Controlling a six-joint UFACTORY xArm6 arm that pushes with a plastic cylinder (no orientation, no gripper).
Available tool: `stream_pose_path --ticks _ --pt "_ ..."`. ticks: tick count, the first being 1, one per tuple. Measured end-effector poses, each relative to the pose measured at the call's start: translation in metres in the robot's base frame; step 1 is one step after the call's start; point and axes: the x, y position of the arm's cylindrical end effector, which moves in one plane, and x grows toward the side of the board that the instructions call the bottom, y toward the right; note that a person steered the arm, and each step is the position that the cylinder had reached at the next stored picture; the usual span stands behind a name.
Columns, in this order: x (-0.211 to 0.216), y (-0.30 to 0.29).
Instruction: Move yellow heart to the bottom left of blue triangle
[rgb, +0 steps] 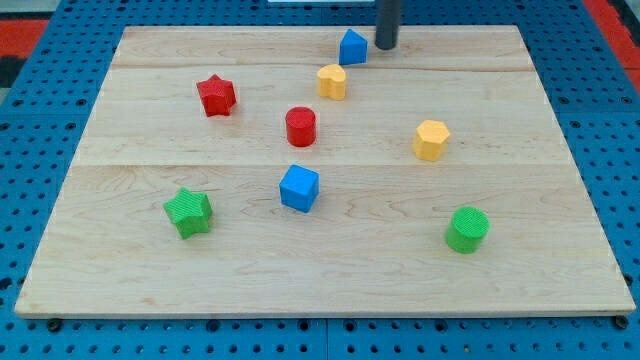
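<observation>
The yellow heart (332, 81) lies near the view's top centre on the wooden board (560, 200). The blue triangle (352, 47) sits just above and to the right of it, close by but apart. My tip (386, 46) stands at the top of the view, just to the right of the blue triangle and above-right of the yellow heart. The rod rises out of the view's top edge.
A red star (216, 95) lies at upper left, a red cylinder (300, 127) near the centre, a yellow hexagon (431, 140) at right, a blue cube (299, 188) below centre, a green star (188, 212) at lower left, a green cylinder (467, 229) at lower right.
</observation>
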Motion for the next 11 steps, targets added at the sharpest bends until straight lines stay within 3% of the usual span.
stream_pose_path --ticks 1,2,3,5,6,8,9,11 --pt "0.035 0.011" --pt "0.058 -0.017" --pt "0.055 -0.074" --pt "0.09 -0.067" --pt "0.102 -0.093" --pt "0.056 -0.088" --pt "0.036 -0.12" --pt "0.049 -0.181"
